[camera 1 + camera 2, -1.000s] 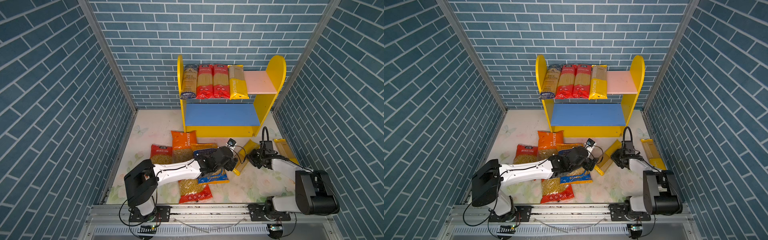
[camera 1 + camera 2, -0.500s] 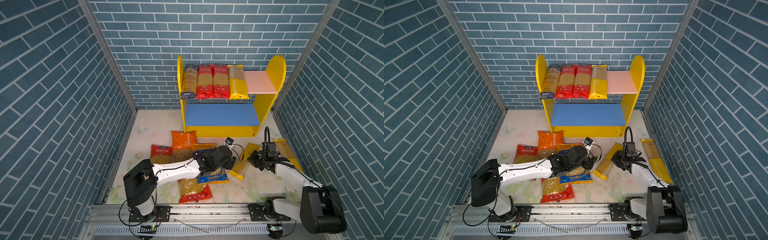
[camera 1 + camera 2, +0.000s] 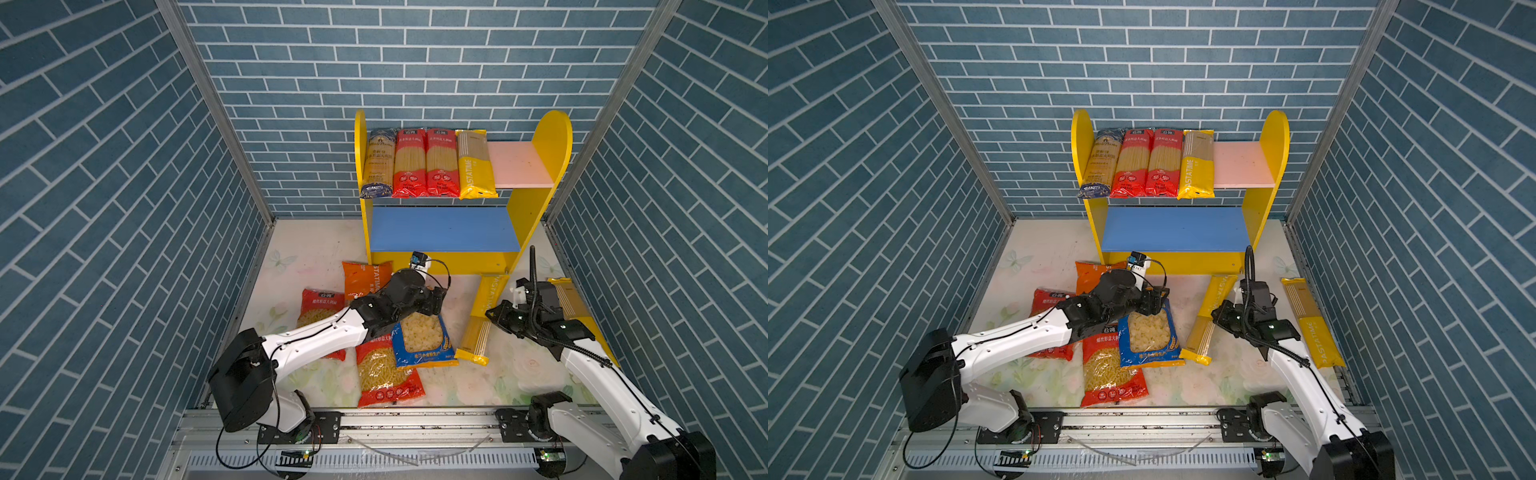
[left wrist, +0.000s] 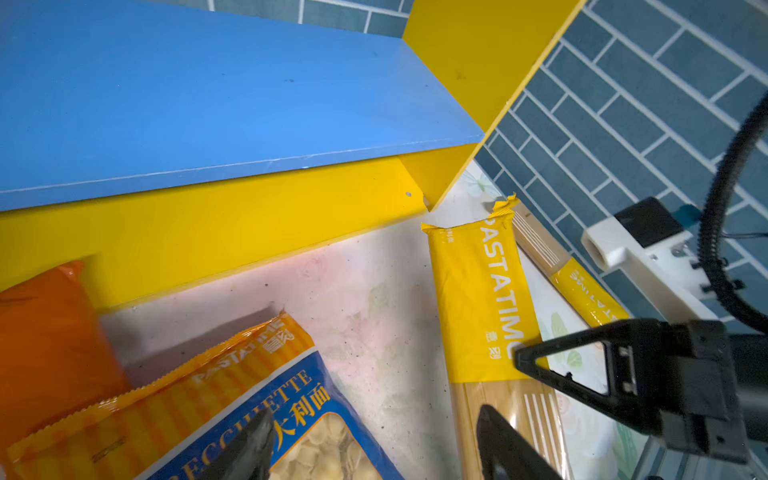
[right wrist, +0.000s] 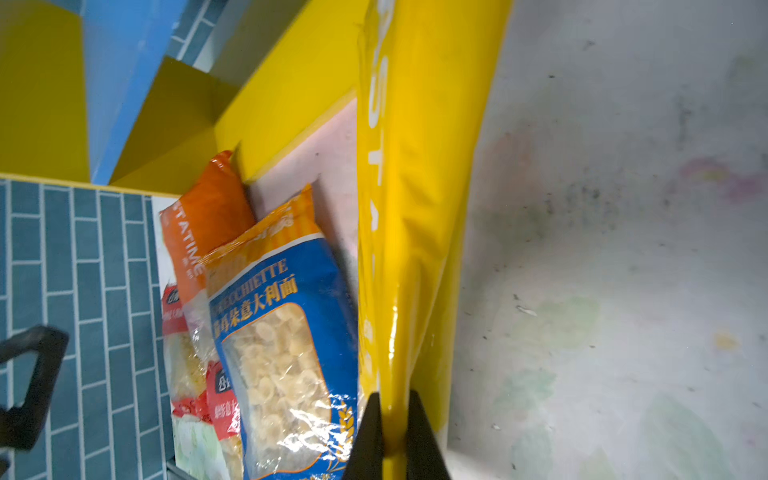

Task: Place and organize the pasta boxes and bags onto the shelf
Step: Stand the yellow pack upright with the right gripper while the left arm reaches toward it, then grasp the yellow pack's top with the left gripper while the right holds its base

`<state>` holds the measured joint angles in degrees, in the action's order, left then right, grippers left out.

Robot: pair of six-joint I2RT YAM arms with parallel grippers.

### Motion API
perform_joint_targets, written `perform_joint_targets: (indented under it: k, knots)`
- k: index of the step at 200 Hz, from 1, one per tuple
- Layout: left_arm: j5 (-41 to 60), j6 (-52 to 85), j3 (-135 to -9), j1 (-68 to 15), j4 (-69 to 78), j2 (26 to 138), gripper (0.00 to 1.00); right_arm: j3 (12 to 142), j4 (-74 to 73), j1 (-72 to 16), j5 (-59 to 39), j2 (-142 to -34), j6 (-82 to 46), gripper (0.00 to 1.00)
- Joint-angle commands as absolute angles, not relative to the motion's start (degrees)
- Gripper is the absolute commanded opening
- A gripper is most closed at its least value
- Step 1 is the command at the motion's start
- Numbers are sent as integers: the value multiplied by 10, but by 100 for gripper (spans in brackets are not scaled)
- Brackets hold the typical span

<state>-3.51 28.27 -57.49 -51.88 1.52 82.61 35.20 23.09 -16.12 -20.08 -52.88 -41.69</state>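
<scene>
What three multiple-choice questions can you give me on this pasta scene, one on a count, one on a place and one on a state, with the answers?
1. How many long spaghetti packs lie on the pink board of the shelf?
A. two
B. four
C. six

2. Where does the blue-and-yellow bag lie?
A. on the pink board
B. on the blue board
C. on the floor in front of the shelf

3. What are the right arm's fingers doing?
A. pinching a yellow spaghetti pack
B. standing wide open over bare floor
C. pinching the orange bag

Answers:
1 B: one dark blue, two red and one yellow pack sit side by side there.
2 C: both top views show it flat on the floor.
3 A: the right wrist view shows the yellow wrapper squeezed between them.
</scene>
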Motion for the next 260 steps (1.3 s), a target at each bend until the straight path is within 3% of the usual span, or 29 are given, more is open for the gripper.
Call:
perform_joint_targets:
  k: [1, 67, 156, 260]
  knots:
    - [2, 303, -558, -504, 25, 797, 77, 385, 123, -198, -238, -503, -385, 0]
    - [85, 332, -481, -470, 140, 746, 89, 366, -54, -299, -256, -486, -363, 0]
    - [221, 424, -416, -422, 328, 745, 90, 410, -135, -373, -311, -510, -327, 0]
    - [289, 435, -433, -400, 383, 733, 70, 428, -192, -374, -384, -517, -332, 0]
